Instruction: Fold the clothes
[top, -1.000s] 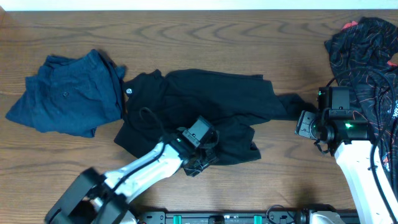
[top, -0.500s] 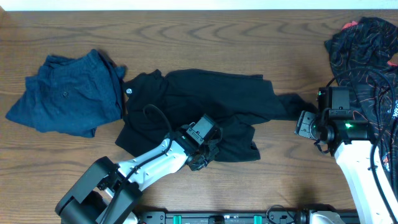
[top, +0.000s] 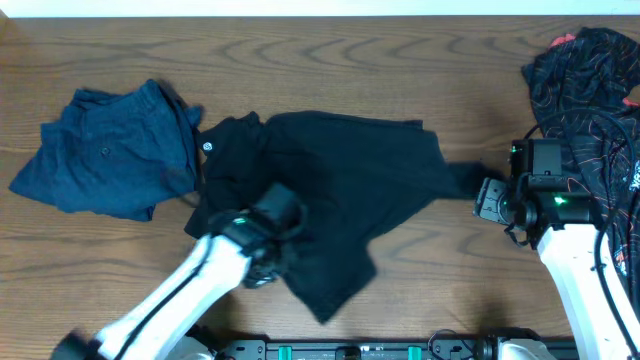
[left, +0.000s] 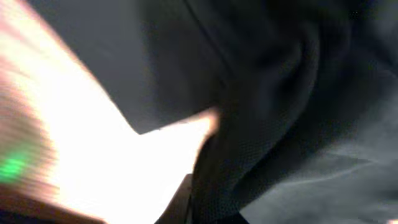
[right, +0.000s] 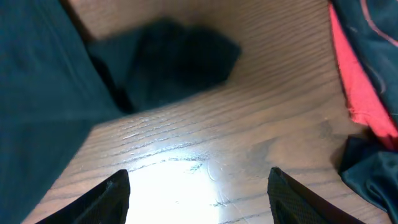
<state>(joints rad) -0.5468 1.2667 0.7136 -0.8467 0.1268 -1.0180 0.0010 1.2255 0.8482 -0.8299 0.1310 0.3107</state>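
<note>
When taken from overhead, shows black shirt (top: 340, 170) spread at centre of table (top: 300, 50), just right of dark blue garment (top: 100, 150), with blurred left gripper (top: 268, 262) over its near-left part, fingers shut on the fabric, and right gripper (right: 199, 193) splayed, empty, beside its right tip.

1. Black shirt (top: 340, 170): plain soft fabric, short-sleeved, not folded, lying loosely spread across the middle of the table (top: 400, 60), long axis left to right.
2. Small white hexagon logo (top: 208, 147) faces up at its left end.
3. One sleeve (top: 462, 176) sticks out to the right, crumpled.
4. Lower part tapers into a pointed flap (top: 325, 285) toward the near table edge; wrinkled, partly blurred.
</note>
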